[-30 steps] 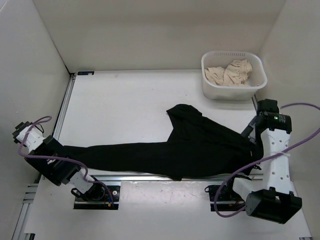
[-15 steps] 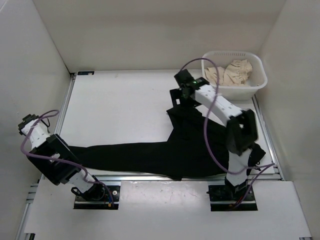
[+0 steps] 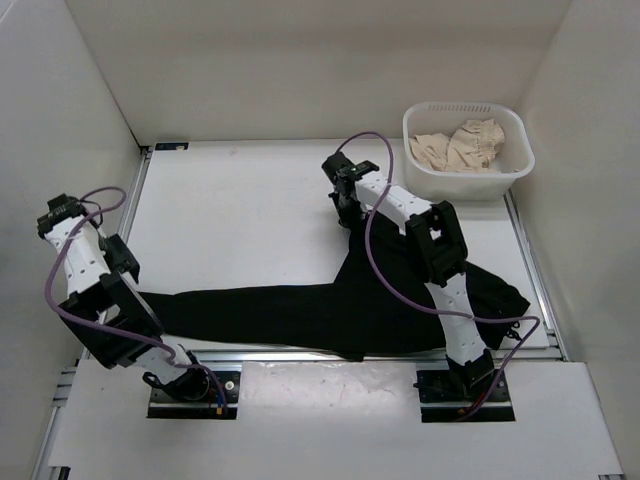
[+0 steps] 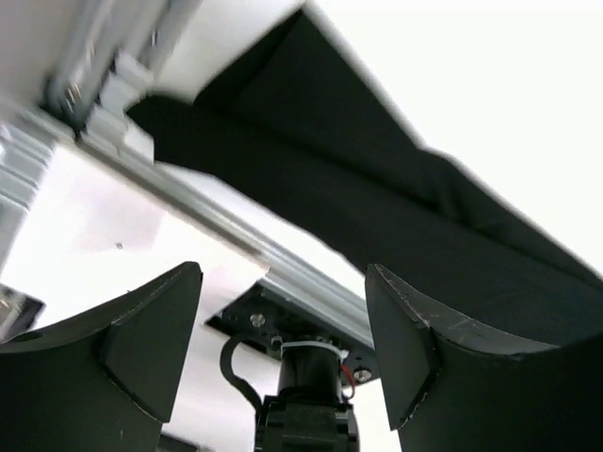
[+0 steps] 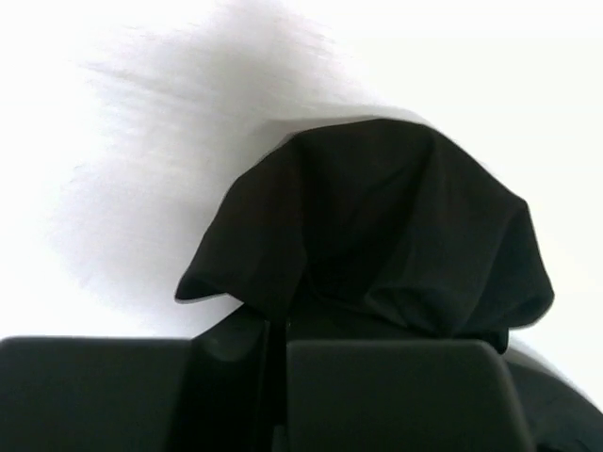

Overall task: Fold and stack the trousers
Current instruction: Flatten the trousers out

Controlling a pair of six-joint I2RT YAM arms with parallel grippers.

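Observation:
The black trousers lie spread along the near edge of the table, one part running up toward the middle. My right gripper is stretched out to that far tip and is shut on the trousers. The right wrist view shows the trousers bunched into a hood-shaped fold, pinched at the right gripper. My left gripper hangs raised at the far left, beyond the leg end. It stands open in the left wrist view with nothing between its fingers; the trousers lie beyond.
A white basket holding a beige cloth stands at the back right. A metal rail runs along the near table edge under the trousers. White walls enclose the left, back and right. The left arm's base shows below its fingers.
The right arm swung from the right side across to the far tip of the trousers and shut on it. The left arm rose and moved back a little at the far left.

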